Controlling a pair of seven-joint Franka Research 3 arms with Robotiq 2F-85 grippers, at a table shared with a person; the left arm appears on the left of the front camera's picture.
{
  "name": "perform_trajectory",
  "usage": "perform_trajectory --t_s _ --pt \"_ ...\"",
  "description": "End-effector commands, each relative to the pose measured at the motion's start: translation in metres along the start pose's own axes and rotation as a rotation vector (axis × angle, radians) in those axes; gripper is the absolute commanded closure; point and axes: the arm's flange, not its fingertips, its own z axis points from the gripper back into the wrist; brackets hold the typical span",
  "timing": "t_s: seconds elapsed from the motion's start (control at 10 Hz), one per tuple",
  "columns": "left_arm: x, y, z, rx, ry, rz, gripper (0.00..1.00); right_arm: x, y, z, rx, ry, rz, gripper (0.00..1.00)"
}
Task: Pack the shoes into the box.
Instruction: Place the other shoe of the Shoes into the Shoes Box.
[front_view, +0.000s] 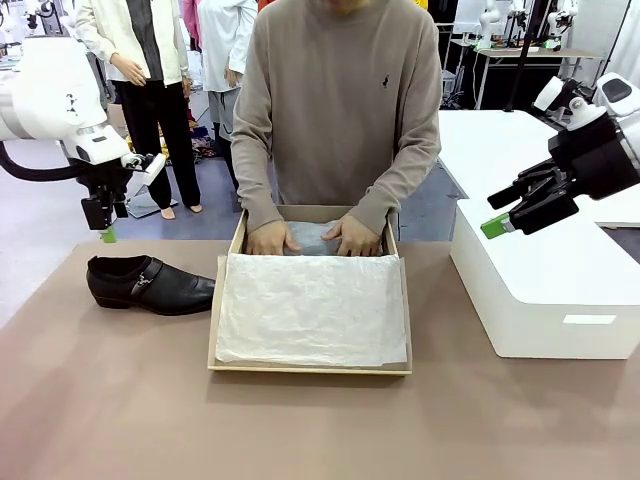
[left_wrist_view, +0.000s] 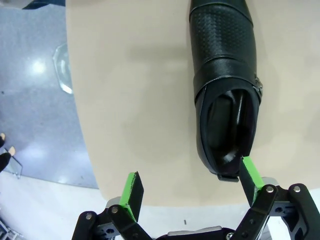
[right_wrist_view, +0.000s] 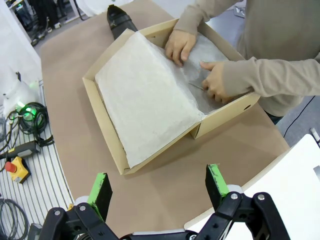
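A: Left hand (left_wrist_view: 190, 175)?
B: Spread apart, empty. Black buckle shoe (left_wrist_view: 225, 100) on bench (left_wrist_view: 135, 90) just ahead, heel end nearest.
A: Right hand (right_wrist_view: 158, 176)?
B: Apart too, empty. Cardboard box (right_wrist_view: 107, 125) ahead of it, person (right_wrist_view: 270, 75) pressing tissue paper (right_wrist_view: 145, 95) inside, far end.

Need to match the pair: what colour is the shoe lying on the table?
The shoe is black, with a woven-textured front; clearest in the left wrist view.
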Motion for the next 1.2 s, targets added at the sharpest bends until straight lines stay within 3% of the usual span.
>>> perform_trajectory --t_s 0.0,0.5,1.1 --pt "0.001 -0.001 -0.015 -0.032 -0.011 0.026 0.0 0.0 -0.003 -0.003 0.012 -0.033 0.021 0.0" --pt "0.0 0.005 -0.043 -0.102 -0.024 0.049 0.0 0.0 -0.003 -0.003 0.012 -0.033 0.021 0.0" --pt "0.001 0.023 -0.057 -0.099 -0.008 0.045 0.0 0.0 -0.003 -0.003 0.012 -0.033 0.021 0.0"
